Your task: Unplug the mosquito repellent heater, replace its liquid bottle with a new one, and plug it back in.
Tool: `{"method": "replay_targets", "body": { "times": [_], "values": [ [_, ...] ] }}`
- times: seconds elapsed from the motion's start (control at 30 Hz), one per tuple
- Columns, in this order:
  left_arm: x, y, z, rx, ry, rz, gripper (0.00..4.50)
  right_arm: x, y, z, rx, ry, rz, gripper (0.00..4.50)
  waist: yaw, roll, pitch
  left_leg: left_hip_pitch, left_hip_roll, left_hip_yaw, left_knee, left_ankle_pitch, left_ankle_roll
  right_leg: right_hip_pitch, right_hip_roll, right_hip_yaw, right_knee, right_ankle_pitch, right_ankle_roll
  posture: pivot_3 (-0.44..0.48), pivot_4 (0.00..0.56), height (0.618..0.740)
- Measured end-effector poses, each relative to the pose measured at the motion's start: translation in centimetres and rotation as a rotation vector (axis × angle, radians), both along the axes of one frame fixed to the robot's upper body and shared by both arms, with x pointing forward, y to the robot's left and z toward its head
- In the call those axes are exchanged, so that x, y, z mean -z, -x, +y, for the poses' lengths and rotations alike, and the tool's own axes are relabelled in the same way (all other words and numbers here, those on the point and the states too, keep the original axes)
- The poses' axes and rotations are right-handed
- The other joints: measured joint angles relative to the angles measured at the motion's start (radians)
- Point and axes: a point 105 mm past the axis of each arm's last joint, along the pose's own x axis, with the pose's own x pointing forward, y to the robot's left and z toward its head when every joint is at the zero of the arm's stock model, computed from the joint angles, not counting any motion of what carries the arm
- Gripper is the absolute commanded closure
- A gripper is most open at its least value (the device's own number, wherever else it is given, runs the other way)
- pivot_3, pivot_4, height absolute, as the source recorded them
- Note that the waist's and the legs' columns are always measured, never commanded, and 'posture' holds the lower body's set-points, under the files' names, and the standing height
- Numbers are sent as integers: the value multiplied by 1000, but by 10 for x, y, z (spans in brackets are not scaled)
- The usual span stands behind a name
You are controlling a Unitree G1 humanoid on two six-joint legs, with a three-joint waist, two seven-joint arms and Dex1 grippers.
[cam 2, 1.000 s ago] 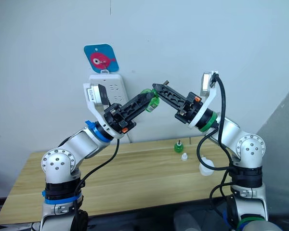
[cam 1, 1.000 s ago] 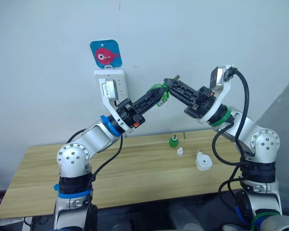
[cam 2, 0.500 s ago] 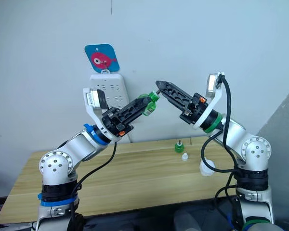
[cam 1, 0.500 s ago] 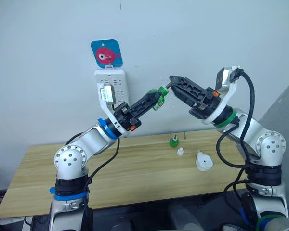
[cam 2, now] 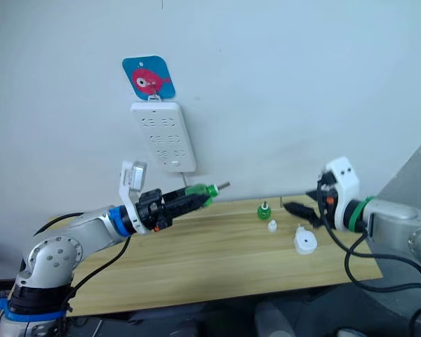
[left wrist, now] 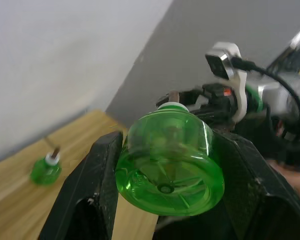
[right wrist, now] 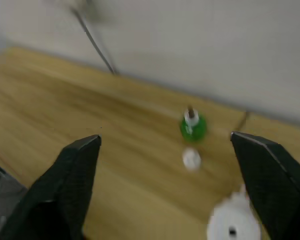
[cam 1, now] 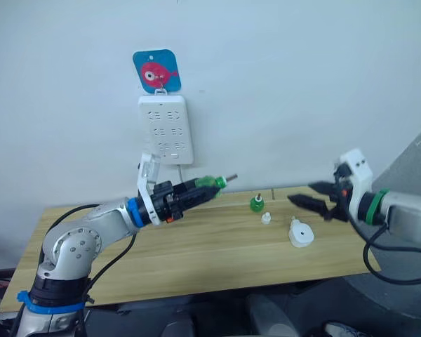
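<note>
My left pincer (cam 1: 196, 192) is closed on a green liquid bottle (cam 1: 212, 183), one black finger on each side of its body, holding it in the air above the desk (cam 1: 161, 253). The bottle lies nearly level, its long axis running from my left pincer toward my right one, base toward my wrist and its wick-tipped neck pointing away and slightly up. I count two green bottles: the one I hold, and a second green bottle (cam 1: 255, 204) standing upright on the desk, past the tip of the held one and below it. Just beside that standing bottle, on the side nearer my right pincer, sits one small white cap (cam 1: 266, 218). On the wall behind and above my left pincer hangs one tall white power strip (cam 1: 165, 130), with a blue card bearing a pink fish (cam 1: 156, 71) above it. There is one mosquito repellent heater (cam 1: 299, 234); it lies on the desk just below my right pincer (cam 1: 304, 199), its round hole facing up, so its short axis stands upright; its prongs stick out sideways toward the wall. My right pincer hovers over it with its fingers spread wide, holding nothing.
</note>
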Motion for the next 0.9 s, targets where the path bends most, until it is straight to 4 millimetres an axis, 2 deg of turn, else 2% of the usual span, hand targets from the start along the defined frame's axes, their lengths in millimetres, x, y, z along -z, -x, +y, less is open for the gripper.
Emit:
{"method": "replay_targets", "body": {
  "times": [0.07, 0.23, 0.37, 0.67, 0.9],
  "values": [
    [10, 5, -1, 39, -54, -29, 2117, 18, 1, -5, -4, 116, 20, 0, 0, -1, 14, -1, 0, 2, 0, 0, 0, -1, 0, 3, -1, 1, 2, -202, 188, 740],
    [24, 15, -3, 97, -134, -101, 2117, 31, -16, -13, 39, 237, -9, 0, 1, -7, 39, -2, 0, 6, 0, 0, 0, -4, 0, 7, -1, 2, 4, -189, 215, 740],
    [34, 21, -4, 117, -170, -129, 2117, 49, -20, -28, 90, 332, 68, 0, 9, -10, 56, -5, 0, 13, 0, -1, 1, -9, 0, 14, -1, 4, 7, -180, 232, 740],
    [53, 30, -8, 114, -194, -157, 2117, 75, -33, -41, 179, 375, 206, 0, 24, -13, 91, -5, 0, 17, 0, -1, 2, -11, 0, 18, -2, 5, 9, -152, 258, 740],
    [54, 33, -11, 115, -185, -185, 2117, 79, -41, -36, 231, 340, 278, 0, 27, -19, 101, -5, 0, 17, 0, -2, 2, -11, 0, 18, -3, 6, 10, -123, 269, 740]
  ]
}}
